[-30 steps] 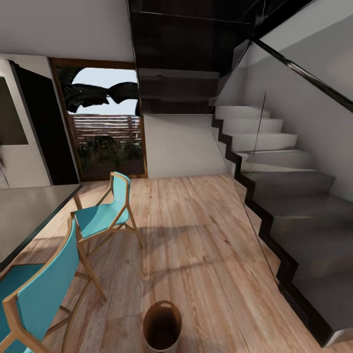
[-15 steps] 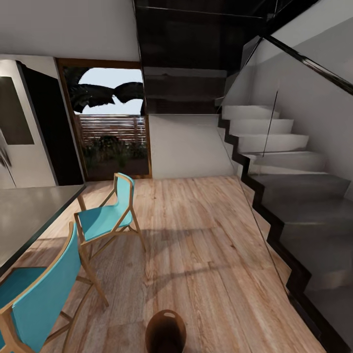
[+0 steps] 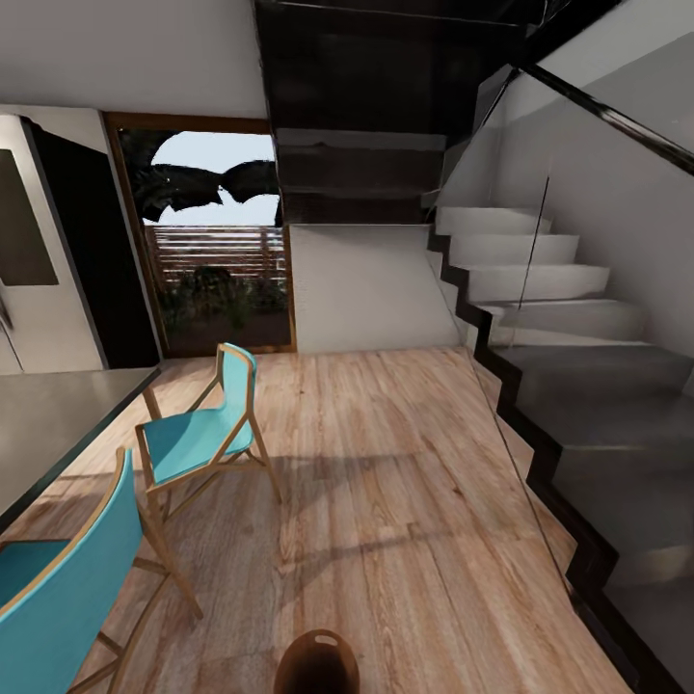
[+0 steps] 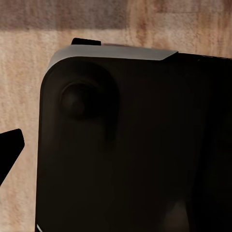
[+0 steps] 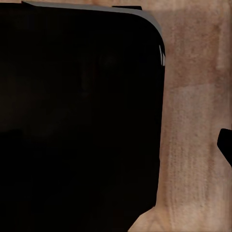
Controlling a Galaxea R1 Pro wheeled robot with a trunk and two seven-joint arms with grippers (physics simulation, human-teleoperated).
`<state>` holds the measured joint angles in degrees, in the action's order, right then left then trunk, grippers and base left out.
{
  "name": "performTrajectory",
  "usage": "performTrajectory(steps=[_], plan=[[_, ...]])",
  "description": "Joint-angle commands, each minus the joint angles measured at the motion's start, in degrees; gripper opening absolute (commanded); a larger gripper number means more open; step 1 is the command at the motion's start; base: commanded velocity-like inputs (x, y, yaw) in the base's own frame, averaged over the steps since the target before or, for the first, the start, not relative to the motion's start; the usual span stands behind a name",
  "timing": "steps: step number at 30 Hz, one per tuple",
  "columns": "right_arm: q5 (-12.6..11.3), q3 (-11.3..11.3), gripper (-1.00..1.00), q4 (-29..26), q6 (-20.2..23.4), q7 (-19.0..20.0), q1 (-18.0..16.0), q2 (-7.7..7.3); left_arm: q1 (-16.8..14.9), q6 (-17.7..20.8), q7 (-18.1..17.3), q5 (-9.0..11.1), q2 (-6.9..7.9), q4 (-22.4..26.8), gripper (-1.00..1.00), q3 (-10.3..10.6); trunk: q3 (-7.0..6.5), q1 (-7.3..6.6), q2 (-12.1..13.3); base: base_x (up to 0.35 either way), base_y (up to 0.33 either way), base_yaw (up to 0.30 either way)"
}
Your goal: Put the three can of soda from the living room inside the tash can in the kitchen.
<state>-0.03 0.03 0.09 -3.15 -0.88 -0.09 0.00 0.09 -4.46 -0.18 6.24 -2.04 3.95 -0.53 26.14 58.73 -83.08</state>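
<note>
Here, the bin [image 3: 316, 661] on the wood floor [image 3: 405, 463]; likely light, rigid, graspable at rim; jaws' state indeterminable.

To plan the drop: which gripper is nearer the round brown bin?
Cannot tell. The bin stands centred low ahead; both wrist views face dark robot body and wood floor.

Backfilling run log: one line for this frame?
phase: transit | trash can at bottom edge | turquoise chairs left | stairs right | tools: state unclear
</note>
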Motion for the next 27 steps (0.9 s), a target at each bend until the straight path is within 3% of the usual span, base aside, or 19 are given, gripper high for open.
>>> performTrajectory(steps=[1,27], plan=[[0.01,0.07,1.0,0.0,0.04,0.02,0.0,0.0,0.0,-0.01,0.0,0.0,-0.01,0.0,1.0,0.0,0.0,0.0,0.0,0.019,-0.01,0.0],[0.31,0.02,1.0,0.0,0.56,0.39,0.0,-0.01,0.0,0.45,0.66,0.13,-0.11,-0.06,1.0,0.09,0.0,0.0,0.0,0.001,0.0,0.0]])
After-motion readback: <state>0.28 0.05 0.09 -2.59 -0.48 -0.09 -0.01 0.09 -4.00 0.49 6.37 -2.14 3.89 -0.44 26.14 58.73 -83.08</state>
